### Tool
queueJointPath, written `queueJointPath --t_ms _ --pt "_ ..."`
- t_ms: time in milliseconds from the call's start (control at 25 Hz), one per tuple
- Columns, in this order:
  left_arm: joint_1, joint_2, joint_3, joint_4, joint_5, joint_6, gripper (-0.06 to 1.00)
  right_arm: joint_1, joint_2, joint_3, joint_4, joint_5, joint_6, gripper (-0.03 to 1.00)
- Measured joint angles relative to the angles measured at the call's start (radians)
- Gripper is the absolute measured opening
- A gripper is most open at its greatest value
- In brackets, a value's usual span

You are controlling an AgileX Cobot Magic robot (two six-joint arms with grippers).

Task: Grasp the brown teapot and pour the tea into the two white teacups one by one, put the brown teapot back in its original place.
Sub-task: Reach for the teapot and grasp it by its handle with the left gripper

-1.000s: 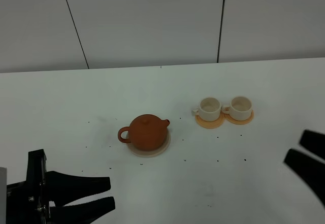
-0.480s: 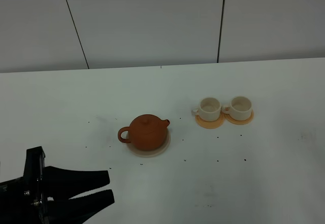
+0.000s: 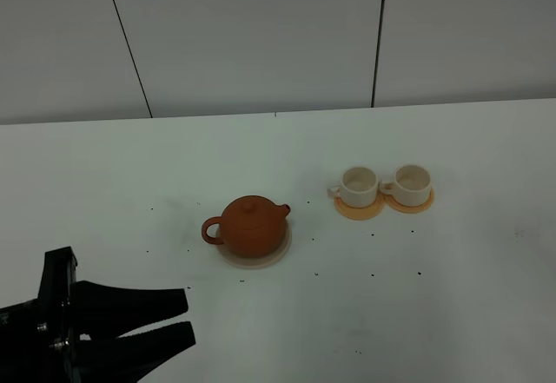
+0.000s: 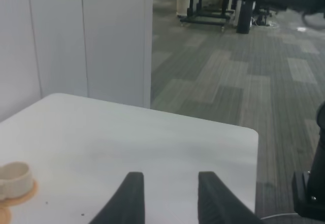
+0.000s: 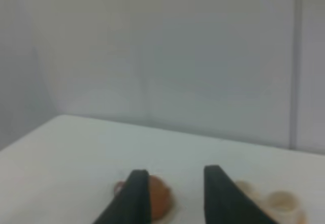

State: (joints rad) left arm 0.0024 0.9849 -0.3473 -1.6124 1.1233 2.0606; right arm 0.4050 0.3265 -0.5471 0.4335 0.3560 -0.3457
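The brown teapot (image 3: 252, 225) sits on its pale beige disc (image 3: 263, 260) mid-table, handle to the left, spout to the right. The two white teacups (image 3: 359, 185) (image 3: 412, 181) stand side by side on orange coasters to its right. My left gripper (image 3: 188, 320) is open at the table's lower left, well short of the teapot, holding nothing. The left wrist view shows its spread fingers (image 4: 130, 198) and one teacup (image 4: 13, 175). The right gripper (image 5: 175, 196) is outside the exterior high view. Its fingers stand apart in the right wrist view, with the teapot (image 5: 161, 196) and teacups (image 5: 281, 200) far beyond them.
The white table (image 3: 452, 296) carries small dark specks around the teapot. A grey panelled wall (image 3: 261, 36) rises behind the far edge. The left wrist view shows the table's corner (image 4: 249, 132) and the floor beyond it.
The right gripper has withdrawn past the right edge of the exterior high view. The left gripper has shifted slightly higher. Teapot and cups have not moved.
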Motion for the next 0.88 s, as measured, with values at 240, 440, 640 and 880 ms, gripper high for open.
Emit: queueJointPath --t_ms 240,440,640,880 --pt "-0.002 0.000 -0.009 -0.005 0.000 -0.016 0.32 0.000 -0.003 -0.184 -0.512 0.438 0.494 0.23" --pt "-0.002 -0.004 -0.009 -0.005 -0.001 -0.060 0.32 0.000 -0.062 -0.141 -0.449 0.511 0.496 0.22" --pt "-0.002 -0.048 -0.009 -0.001 -0.003 -0.079 0.32 0.000 -0.225 -0.053 -0.444 0.522 0.494 0.22" --pt "-0.002 -0.130 -0.009 0.000 -0.047 -0.083 0.32 0.000 -0.332 0.019 -0.451 0.618 0.494 0.22"
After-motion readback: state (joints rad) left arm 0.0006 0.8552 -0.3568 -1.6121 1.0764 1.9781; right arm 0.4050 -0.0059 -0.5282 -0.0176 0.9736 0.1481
